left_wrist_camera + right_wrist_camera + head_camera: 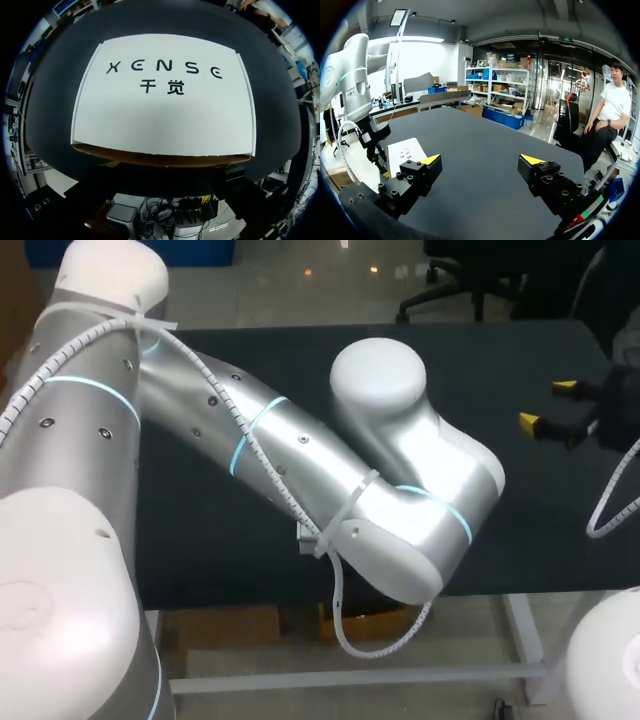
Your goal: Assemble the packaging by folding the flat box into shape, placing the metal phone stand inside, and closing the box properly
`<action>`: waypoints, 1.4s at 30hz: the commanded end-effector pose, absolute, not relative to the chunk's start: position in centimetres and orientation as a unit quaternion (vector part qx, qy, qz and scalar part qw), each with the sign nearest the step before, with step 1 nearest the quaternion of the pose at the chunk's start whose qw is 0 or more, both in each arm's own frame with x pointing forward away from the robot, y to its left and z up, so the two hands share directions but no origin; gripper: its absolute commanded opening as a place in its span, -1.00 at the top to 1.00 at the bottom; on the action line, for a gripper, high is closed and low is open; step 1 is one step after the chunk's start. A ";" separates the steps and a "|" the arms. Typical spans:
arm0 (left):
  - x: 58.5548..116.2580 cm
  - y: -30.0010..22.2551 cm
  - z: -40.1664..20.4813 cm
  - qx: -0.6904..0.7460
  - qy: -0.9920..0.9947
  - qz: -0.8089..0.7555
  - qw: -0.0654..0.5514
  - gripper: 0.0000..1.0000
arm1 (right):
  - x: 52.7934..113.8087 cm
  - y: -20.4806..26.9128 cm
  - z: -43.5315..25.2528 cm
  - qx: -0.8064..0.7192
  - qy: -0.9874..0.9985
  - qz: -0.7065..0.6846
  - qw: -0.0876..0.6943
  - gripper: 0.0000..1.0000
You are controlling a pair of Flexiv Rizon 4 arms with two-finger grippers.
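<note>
Right gripper (480, 161) spread; left gripper (379, 162) open; box folded into shape, long open edge toward it.

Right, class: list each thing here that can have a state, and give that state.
box: folded into shape, lid down, lying near the table edge.
right gripper: open, empty, above the table.
left gripper: at the box's edge; open.
</note>
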State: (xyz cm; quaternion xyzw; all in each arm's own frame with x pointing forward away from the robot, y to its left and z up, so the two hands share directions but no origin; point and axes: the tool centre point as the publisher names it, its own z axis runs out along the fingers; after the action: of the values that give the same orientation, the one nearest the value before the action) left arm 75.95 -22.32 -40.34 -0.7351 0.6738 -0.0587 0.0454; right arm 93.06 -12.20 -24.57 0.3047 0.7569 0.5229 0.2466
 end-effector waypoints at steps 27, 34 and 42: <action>83.6 -21.0 -40.4 -0.735 0.675 -0.061 0.028 -1.00 | 93.6 -12.0 -24.6 0.305 0.757 0.522 0.246 -1.00; 85.4 -20.5 -40.0 -0.735 0.675 -0.062 0.024 -1.00 | 93.6 -12.0 -24.6 0.305 0.757 0.522 0.246 -1.00; 87.5 -19.9 -39.7 -0.732 0.678 -0.065 0.026 -1.00 | 93.6 -12.0 -24.6 0.305 0.757 0.522 0.246 -1.00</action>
State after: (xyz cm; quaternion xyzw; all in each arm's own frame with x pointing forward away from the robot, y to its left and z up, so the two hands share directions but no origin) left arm 86.66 -19.91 -39.74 -0.7318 0.6770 -0.0710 0.0315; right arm 93.65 -11.97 -24.67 0.3051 0.7579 0.5215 0.2461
